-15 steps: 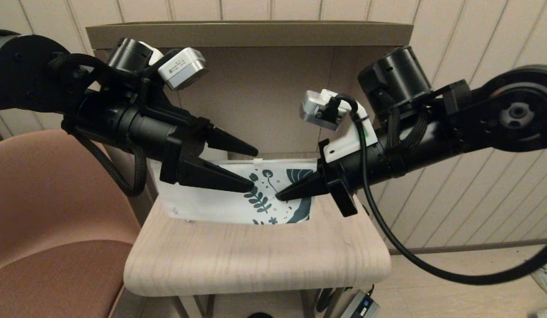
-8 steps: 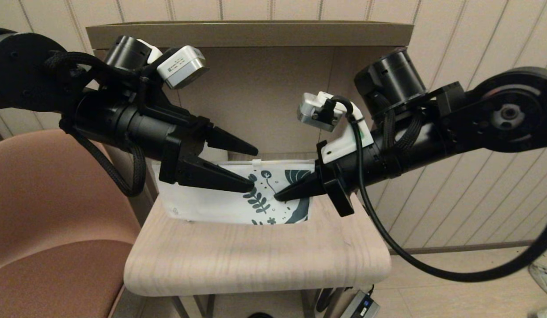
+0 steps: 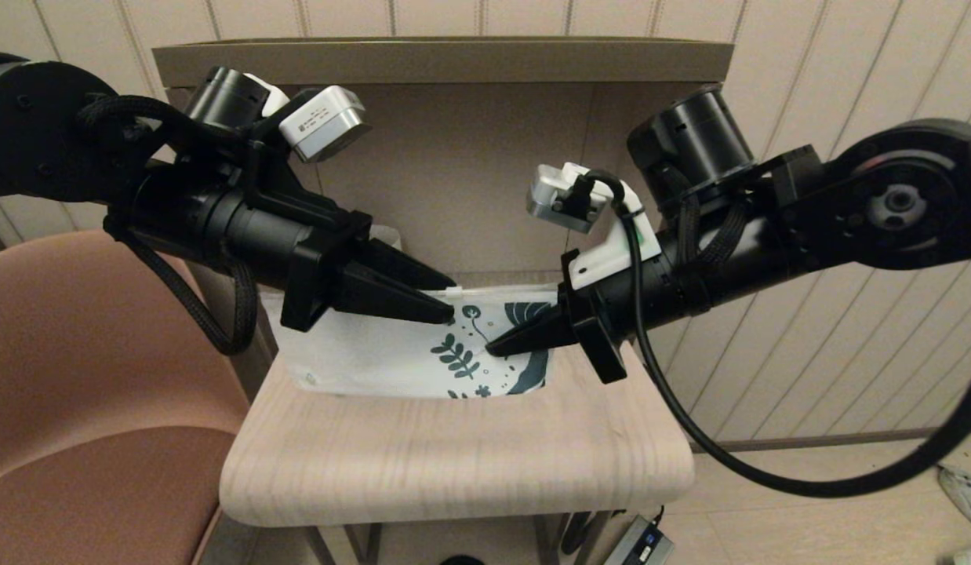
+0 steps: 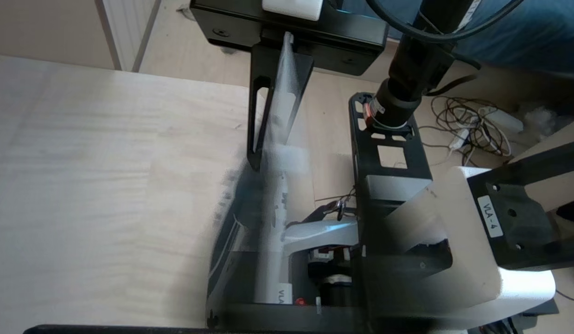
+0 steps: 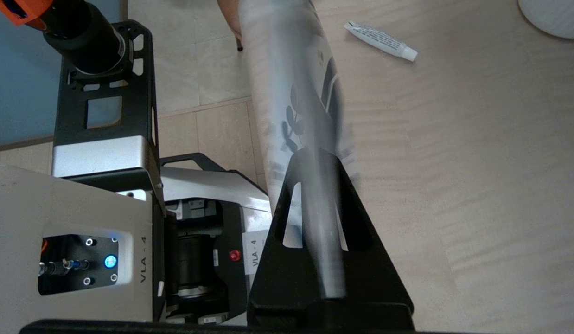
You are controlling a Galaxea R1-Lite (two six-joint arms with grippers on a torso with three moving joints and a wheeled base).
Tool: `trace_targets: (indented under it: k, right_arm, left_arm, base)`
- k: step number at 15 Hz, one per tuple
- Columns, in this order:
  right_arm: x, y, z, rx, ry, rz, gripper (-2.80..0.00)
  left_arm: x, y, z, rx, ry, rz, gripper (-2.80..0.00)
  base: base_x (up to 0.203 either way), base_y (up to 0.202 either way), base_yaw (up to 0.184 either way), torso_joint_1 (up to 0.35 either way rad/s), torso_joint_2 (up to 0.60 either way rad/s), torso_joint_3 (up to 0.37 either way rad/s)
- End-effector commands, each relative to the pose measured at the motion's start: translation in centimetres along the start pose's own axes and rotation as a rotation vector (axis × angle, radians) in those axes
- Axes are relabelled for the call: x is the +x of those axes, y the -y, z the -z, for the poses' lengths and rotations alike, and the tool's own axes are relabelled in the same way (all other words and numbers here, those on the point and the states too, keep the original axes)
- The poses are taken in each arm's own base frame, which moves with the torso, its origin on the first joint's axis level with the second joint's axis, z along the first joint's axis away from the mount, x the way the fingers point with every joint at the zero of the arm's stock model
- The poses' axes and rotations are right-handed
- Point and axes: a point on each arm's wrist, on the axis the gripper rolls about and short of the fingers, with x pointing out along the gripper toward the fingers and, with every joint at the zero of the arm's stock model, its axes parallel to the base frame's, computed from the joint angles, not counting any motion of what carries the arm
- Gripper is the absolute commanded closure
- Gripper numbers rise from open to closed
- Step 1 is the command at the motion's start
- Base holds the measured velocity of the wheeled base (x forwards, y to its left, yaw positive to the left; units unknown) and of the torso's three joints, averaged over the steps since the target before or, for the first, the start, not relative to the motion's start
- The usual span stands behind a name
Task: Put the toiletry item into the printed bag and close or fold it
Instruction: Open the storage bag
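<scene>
Toiletry item (image 5: 380,41), the slim white tube, lies on the pale wood table (image 3: 454,463) apart from the printed bag (image 3: 391,357), so nothing has gone inside yet. Both arms hold the bag up off the table, hanging on edge between them: the right gripper (image 3: 501,344) has its jaws shut tight on the leaf-printed end, and the left gripper (image 3: 446,302) has its jaws drawn in around the top edge near the small white slider (image 3: 454,290). I judge the step in hand to be getting the mouth open. To do that well, the right jaws should keep a firm, unmoving pinch while the left jaws catch only one layer or the slider, then pull along the zip line rather than away from it, so the thin plastic does not slip or twist. Keeping the bag low over the table would help, since the tube must be picked up afterwards and one gripper will have to let go. A white mug (image 5: 553,16) stands at the table's edge.
</scene>
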Motion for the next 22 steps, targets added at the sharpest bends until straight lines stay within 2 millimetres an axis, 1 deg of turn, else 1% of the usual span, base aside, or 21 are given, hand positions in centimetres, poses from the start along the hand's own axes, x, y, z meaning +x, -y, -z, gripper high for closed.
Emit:
trace_targets:
  k: [1, 7, 12, 13, 22]
  right_arm:
    - [-0.04, -0.02, -0.03, -0.001, 0.002, -0.004, 0.0]
    - [-0.09, 0.06, 0.04, 0.002, 0.001, -0.001, 0.0]
    - [-0.11, 0.16, 0.07, 0.006, 0.0, 0.003, 0.0]
    - [-0.16, 0.16, -0.04, 0.003, 0.003, 0.004, 0.0]
    - [0.1, 0.42, -0.07, 0.009, 0.004, 0.003, 0.0]
  left_arm:
    - [-0.03, 0.17, -0.02, -0.001, 0.002, 0.007, 0.0]
    - [0.17, 0.27, 0.07, -0.002, -0.001, 0.013, 0.0]
    - [0.38, -0.13, 0.21, -0.01, -0.001, 0.016, 0.0]
    - [0.32, -0.04, 0.13, -0.007, 0.0, 0.016, -2.8]
    - [0.38, -0.35, -0.11, -0.004, 0.008, 0.013, -2.8]
  base:
    - [0.0, 0.0, 0.0, 0.0, 0.0, 0.0]
    - [0.0, 0.0, 0.0, 0.0, 0.0, 0.0]
    - [0.0, 0.0, 0.0, 0.0, 0.0, 0.0]
    - [0.0, 0.0, 0.0, 0.0, 0.0, 0.0]
    - [0.0, 0.0, 0.0, 0.0, 0.0, 0.0]
